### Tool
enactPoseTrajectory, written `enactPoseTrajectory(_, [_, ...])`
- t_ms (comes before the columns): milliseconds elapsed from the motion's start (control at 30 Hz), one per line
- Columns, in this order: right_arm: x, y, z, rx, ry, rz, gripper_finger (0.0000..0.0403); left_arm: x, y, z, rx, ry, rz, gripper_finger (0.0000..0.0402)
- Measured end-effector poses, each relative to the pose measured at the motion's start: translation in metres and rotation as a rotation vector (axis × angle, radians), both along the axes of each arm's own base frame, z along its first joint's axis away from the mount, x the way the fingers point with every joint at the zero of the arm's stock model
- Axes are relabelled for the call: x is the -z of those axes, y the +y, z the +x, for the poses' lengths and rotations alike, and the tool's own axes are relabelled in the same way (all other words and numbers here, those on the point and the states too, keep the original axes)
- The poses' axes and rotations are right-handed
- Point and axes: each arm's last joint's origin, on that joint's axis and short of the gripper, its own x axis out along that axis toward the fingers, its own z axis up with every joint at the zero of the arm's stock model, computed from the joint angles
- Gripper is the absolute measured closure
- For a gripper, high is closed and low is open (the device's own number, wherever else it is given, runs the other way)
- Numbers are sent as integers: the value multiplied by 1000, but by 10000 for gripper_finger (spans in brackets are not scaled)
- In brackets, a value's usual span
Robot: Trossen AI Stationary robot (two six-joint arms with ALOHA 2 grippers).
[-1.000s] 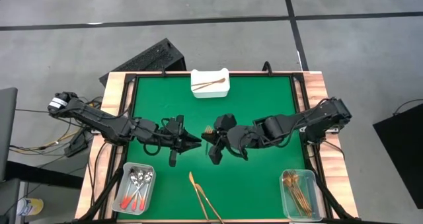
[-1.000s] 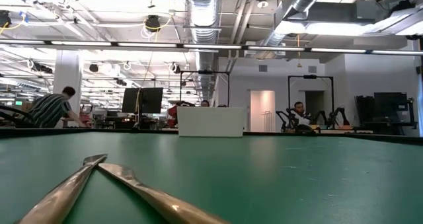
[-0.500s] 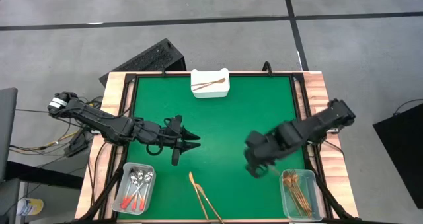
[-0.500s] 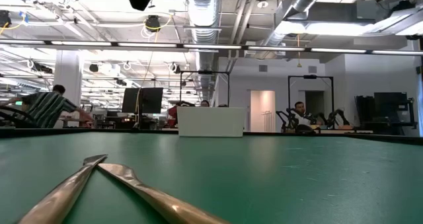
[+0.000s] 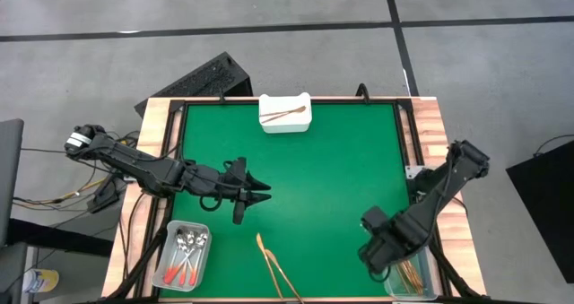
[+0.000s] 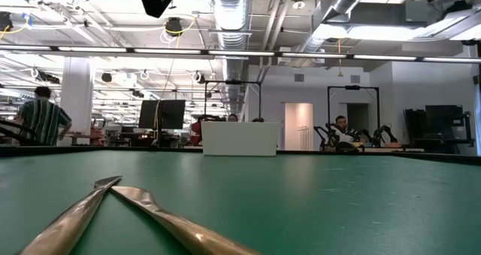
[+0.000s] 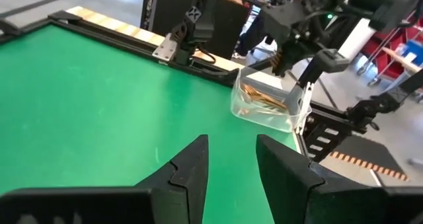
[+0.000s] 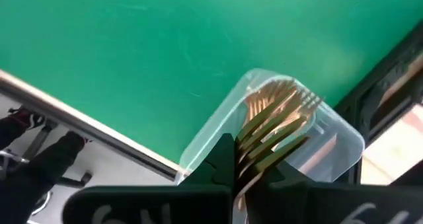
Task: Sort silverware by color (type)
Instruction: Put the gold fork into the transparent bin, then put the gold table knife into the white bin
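My right gripper (image 5: 378, 250) hangs over the clear bin (image 5: 429, 290) at the table's near right corner, shut on a gold fork (image 8: 268, 145). Several gold forks (image 8: 281, 95) lie in that bin. My left gripper (image 5: 266, 194) stands open over the table's left middle, nothing between its fingers (image 7: 231, 164). Two gold pieces (image 5: 273, 264) lie crossed on the green mat at the near edge, also seen in the low view (image 6: 113, 202). Red-handled spoons (image 5: 184, 255) lie in the near left bin. A copper piece (image 5: 285, 115) lies in the white tray. My right gripper pinches the gold fork between its two fingers, low on the part next to the tines (image 8: 246, 161). The fingers come from above, pointing down. The tined end sticks out past the fingertips, over the bin's forks. The rest of the fork is hidden by the gripper.
The white tray (image 5: 305, 125) stands at the far middle edge. A clear bin (image 5: 172, 232) sits at the near left corner. A dark frame and wooden border run round the mat. The green mat (image 5: 323, 160) lies bare between the arms.
My right gripper has swung from the table's middle to the near right corner, sinking and tipping to point down over the bin, the gold fork going with it. My left gripper has opened and stayed where it was.
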Motion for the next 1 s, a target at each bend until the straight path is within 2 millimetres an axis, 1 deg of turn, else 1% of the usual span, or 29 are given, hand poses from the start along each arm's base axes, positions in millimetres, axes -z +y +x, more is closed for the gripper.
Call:
enactPoseTrajectory(100, [14,8,-6,34,11,-1,365,0,0,0,8,0,32,287])
enactPoseTrajectory(267, [34,13,-14,83,38,-35,332,3,1,-1,28,29,99,287])
enactPoseTrajectory(333, [38,14,-17,104,45,-59,318,5,0,-1,58,47,141,287])
enactPoseTrajectory(467, [37,14,-19,127,6,-107,276,4,-1,-1,117,42,172,287])
enactPoseTrajectory(600, [29,14,-16,130,-28,-106,220,6,-3,0,165,48,182,287])
enactPoseTrajectory(667, [23,13,-12,132,-77,-111,194,11,-5,4,206,59,220,287])
enactPoseTrajectory(733, [15,10,-5,137,-133,-120,176,20,-9,10,288,85,281,287])
enactPoseTrajectory(867, [-5,1,9,116,-217,-105,163,32,-24,29,470,127,377,287])
enactPoseTrajectory(1000, [-19,-8,21,114,-284,-97,167,53,-48,49,646,194,480,287])
